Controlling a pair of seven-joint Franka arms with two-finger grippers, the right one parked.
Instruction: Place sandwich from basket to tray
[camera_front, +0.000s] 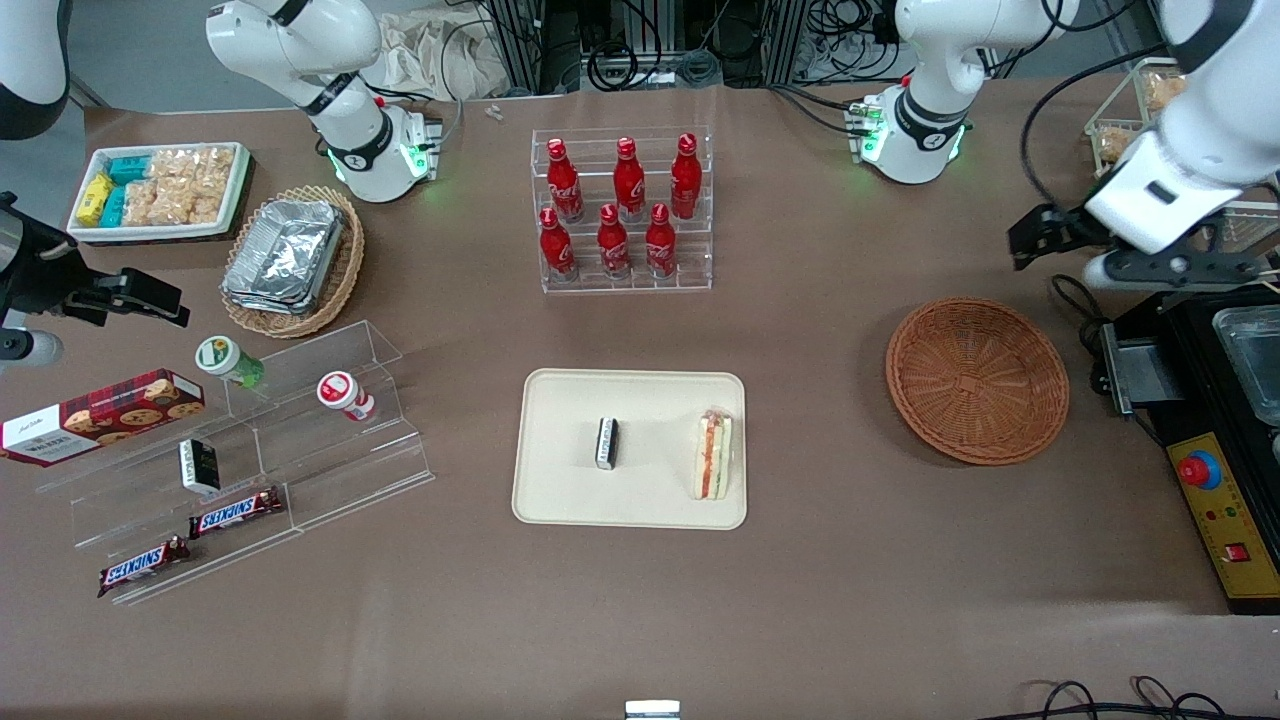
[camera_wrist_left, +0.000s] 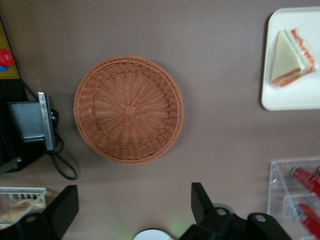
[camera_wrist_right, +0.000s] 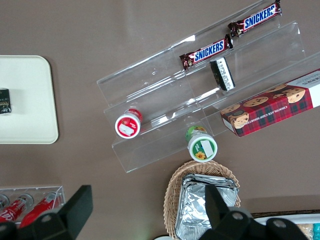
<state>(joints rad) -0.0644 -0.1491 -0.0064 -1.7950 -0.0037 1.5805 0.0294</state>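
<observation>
The sandwich (camera_front: 714, 455) (camera_wrist_left: 292, 57), a wrapped triangular wedge with orange-red and green filling, lies on the cream tray (camera_front: 560, 420) (camera_wrist_left: 290, 97), at its edge nearest the basket. The round reddish-brown wicker basket (camera_front: 977, 380) (camera_wrist_left: 129, 109) holds nothing. My left gripper (camera_front: 1030, 240) (camera_wrist_left: 132, 202) hangs open above the table, farther from the front camera than the basket and toward the working arm's end. Nothing is between its fingers (camera_wrist_left: 64, 206).
A small black-and-white bar (camera_front: 607, 443) lies mid-tray. A clear rack of red bottles (camera_front: 625, 210) stands farther back. A black machine with a red button (camera_front: 1215, 470) sits beside the basket. Acrylic snack shelves (camera_front: 250, 450) and a foil-tray basket (camera_front: 295, 260) lie toward the parked arm's end.
</observation>
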